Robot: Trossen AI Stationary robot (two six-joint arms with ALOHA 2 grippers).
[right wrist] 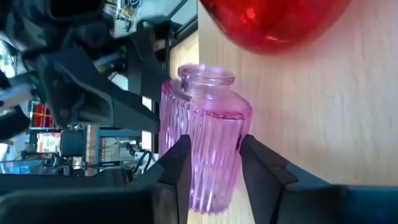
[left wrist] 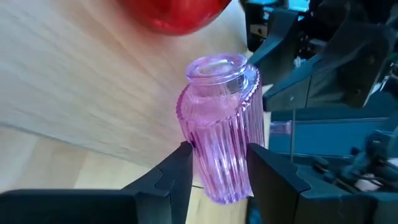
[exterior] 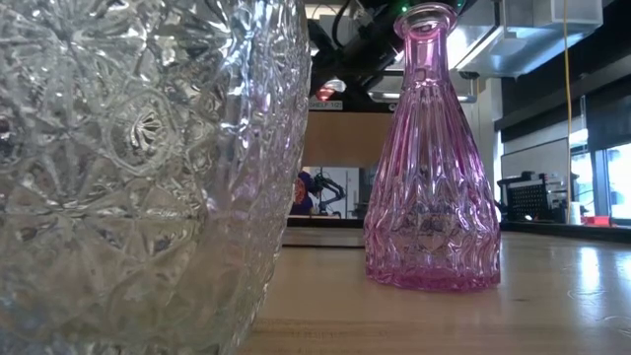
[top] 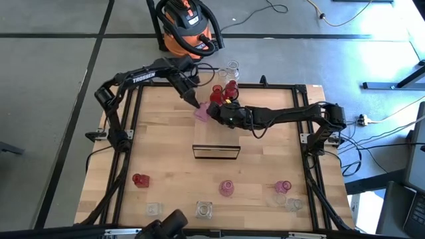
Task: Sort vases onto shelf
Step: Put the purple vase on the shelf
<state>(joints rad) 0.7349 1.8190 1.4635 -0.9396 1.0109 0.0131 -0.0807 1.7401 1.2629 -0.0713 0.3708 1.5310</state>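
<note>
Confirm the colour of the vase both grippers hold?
Pink ribbed vase, clearest in left wrist view.

Vase [top: 201, 113] in the air, between left claw [top: 196, 105], right claw [top: 211, 111]

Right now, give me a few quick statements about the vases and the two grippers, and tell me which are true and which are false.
1. Both grippers close around the same ribbed pink vase. True: the left gripper and the right gripper each flank it.
2. That vase is clear. False: it is pink.
3. A red vase stands close beside it. True.
4. The near edge of the table holds no vases. False: red, pink and clear ones stand there.
</note>
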